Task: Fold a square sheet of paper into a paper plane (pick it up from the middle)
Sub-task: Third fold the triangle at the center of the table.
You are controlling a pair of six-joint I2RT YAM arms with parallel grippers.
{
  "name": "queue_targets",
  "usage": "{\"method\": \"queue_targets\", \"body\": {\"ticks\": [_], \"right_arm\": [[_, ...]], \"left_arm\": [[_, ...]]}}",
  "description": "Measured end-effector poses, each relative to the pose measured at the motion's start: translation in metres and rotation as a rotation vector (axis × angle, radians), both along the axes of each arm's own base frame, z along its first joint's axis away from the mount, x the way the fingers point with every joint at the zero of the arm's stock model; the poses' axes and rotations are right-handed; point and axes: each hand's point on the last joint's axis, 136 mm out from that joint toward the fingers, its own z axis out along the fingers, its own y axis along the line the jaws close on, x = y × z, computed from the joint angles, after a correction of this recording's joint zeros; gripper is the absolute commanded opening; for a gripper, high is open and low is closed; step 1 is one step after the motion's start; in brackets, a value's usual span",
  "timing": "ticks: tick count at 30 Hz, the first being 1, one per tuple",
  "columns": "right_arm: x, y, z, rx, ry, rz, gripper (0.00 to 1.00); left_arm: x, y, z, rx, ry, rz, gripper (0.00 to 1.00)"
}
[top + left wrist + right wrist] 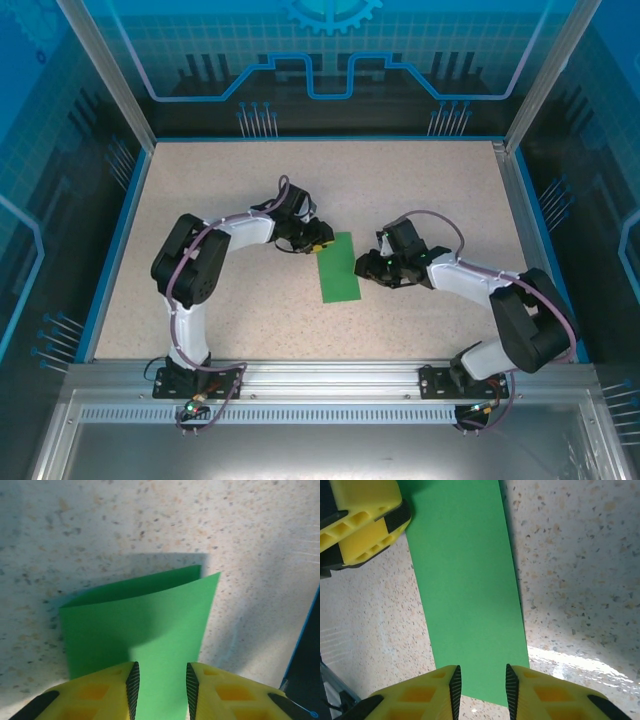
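Green sheet (pixel 337 267) lies folded to a narrow strip mid-table, top layer bowing up. Left gripper (pixel 160 672) at its far end, right gripper (pixel 481 675) beside it — both jaws apart, nothing pinched. Risk: flap springs open, or a fingertip drags the strip — crease skews.

The table (pixel 200 200) has a pale speckled top with a blue border. Near its middle lies one green sheet of paper (pixel 337 268), folded into a narrow strip; at one end the upper layer stands slightly off the lower one.
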Motion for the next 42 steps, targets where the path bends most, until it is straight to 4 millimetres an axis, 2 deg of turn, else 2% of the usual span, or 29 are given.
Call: {"method": "queue_targets", "body": {"ticks": [17,24,32,38,42], "right_arm": [[-0.01,0.005,-0.038,0.0,0.113,0.052,0.34],[-0.009,0.008,-0.038,0.019,0.123,0.057,0.3],[-0.008,0.01,-0.038,0.028,0.127,0.059,0.32],[-0.005,0.016,-0.036,0.054,0.137,0.075,0.32],[0.005,0.028,-0.03,0.082,0.102,0.1,0.32]], "left_arm": [[-0.002,0.009,-0.018,0.054,0.017,-0.006,0.33],[-0.002,0.011,-0.02,0.049,0.015,-0.006,0.33],[-0.002,0.01,-0.019,0.037,0.011,-0.007,0.33],[-0.002,0.011,-0.019,0.037,0.012,-0.008,0.33],[-0.003,0.01,-0.02,0.033,0.011,-0.01,0.33]]}}
